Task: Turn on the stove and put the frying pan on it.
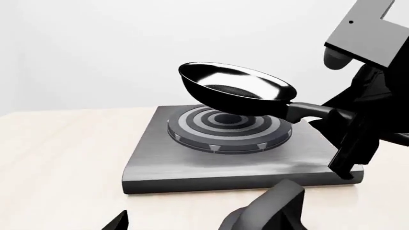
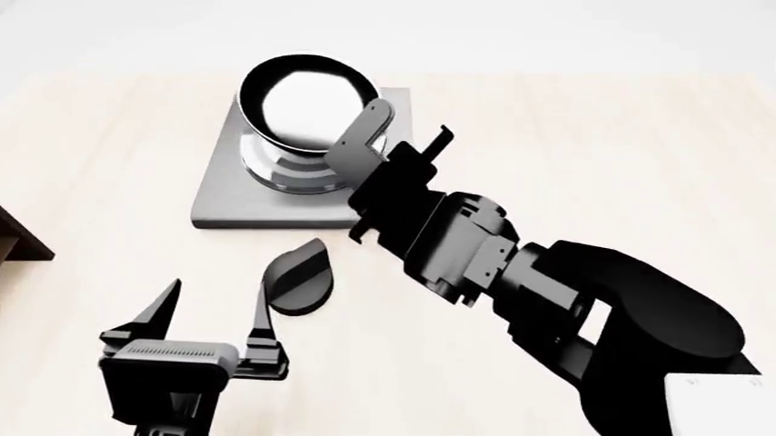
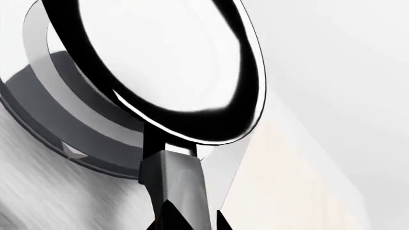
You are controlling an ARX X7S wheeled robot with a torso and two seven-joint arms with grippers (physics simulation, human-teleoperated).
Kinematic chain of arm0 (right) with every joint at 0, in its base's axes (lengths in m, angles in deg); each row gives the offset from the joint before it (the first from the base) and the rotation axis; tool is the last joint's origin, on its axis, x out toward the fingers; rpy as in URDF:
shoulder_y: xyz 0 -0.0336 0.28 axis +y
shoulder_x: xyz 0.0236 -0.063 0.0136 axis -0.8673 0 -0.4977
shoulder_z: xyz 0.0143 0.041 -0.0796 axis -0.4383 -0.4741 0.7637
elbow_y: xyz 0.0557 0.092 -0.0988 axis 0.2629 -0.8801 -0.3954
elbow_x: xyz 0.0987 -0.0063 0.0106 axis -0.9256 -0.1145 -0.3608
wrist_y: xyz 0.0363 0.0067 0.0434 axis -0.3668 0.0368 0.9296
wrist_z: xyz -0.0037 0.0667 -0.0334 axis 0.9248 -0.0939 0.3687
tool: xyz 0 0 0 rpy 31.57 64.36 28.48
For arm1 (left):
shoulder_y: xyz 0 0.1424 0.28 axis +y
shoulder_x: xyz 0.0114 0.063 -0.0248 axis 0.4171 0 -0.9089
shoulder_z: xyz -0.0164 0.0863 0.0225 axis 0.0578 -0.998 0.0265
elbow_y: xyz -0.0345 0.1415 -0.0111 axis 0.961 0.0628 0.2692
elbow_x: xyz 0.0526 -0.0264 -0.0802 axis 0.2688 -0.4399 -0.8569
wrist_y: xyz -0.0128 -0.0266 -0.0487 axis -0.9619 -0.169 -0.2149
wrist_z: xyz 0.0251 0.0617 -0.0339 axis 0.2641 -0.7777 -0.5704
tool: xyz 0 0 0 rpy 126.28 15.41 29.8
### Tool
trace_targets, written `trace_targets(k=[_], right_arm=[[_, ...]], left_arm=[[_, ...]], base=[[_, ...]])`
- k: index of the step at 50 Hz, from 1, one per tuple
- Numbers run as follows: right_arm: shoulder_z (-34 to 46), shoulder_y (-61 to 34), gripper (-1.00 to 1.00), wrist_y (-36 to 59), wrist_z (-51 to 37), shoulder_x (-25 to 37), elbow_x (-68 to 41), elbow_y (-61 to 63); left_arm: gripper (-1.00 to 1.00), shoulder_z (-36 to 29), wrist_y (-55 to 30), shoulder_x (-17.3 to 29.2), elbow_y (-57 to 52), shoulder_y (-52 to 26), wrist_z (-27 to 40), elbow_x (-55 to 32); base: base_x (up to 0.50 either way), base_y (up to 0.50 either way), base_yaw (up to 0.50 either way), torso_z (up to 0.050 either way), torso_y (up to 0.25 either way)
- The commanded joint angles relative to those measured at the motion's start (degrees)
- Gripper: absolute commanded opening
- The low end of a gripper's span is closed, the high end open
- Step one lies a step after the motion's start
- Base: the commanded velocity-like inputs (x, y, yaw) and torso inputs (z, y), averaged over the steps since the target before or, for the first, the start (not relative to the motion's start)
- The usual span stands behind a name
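Observation:
The frying pan (image 1: pixel 238 88) hangs slightly tilted just over the burner rings (image 1: pixel 227 130) of the grey stove (image 1: pixel 160 163). In the head view the pan (image 2: pixel 303 98) covers most of the burner on the stove (image 2: pixel 231 195). My right gripper (image 2: pixel 370 159) is shut on the pan's handle (image 3: pixel 172 177), with its tips either side of it (image 3: pixel 195 221); from the left wrist view this gripper (image 1: pixel 335 120) shows at the handle's end. The black knob (image 2: pixel 301 277) lies on the table in front of the stove. My left gripper (image 2: pixel 216 304) stands open and empty just beside the knob (image 1: pixel 271 211).
The pale wooden table (image 2: pixel 582 136) stretches to the right of the stove. A corner of the brown wooden shelf (image 2: pixel 18 241) shows at the left edge of the head view. My right arm (image 2: pixel 570 291) crosses the table's front right part.

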Motion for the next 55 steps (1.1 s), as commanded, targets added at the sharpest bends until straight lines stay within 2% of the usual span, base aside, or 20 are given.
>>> trace_targets(k=[1, 39, 40, 50, 53, 55], right_arm=[[-0.25, -0.45, -1.0, -0.03, -2.39, -0.19, 6.03, -0.81], [-0.19, 4.18, -1.0, 1.93, -0.42, -0.19, 13.09, 1.6], [-0.24, 4.21, 1.0, 1.87, -0.41, -0.19, 12.84, 1.72], [-0.42, 3.19, 1.0, 1.17, 0.3, -0.19, 10.11, 1.4], [-0.45, 2.7, 1.0, 1.33, 2.21, -0.19, 7.31, 1.66], [-1.1, 1.91, 1.0, 1.09, 4.45, -0.19, 1.79, 1.54]], left_arm=[[1.0, 0.08, 0.43, 0.08, 0.25, 0.11, 0.0, -0.34], [1.0, 0.49, 0.44, 0.54, 0.63, -0.15, 0.72, -1.3], [1.0, 0.41, 0.03, 0.55, 0.68, -0.25, 0.84, -1.32], [1.0, 0.25, -0.19, 0.52, 0.98, -0.44, 1.14, -1.26], [1.0, 0.19, -0.26, 0.55, 0.9, -0.45, 1.24, -1.22], [1.0, 0.1, -0.2, 0.58, 0.78, -0.33, 1.26, -1.14]], base=[[0.0, 0.0, 0.0, 0.0, 0.0], [0.0, 0.0, 0.0, 0.0, 0.001], [0.0, 0.0, 0.0, 0.0, 0.0], [0.0, 0.0, 0.0, 0.0, 0.0], [0.0, 0.0, 0.0, 0.0, 0.0], [0.0, 0.0, 0.0, 0.0, 0.0]])
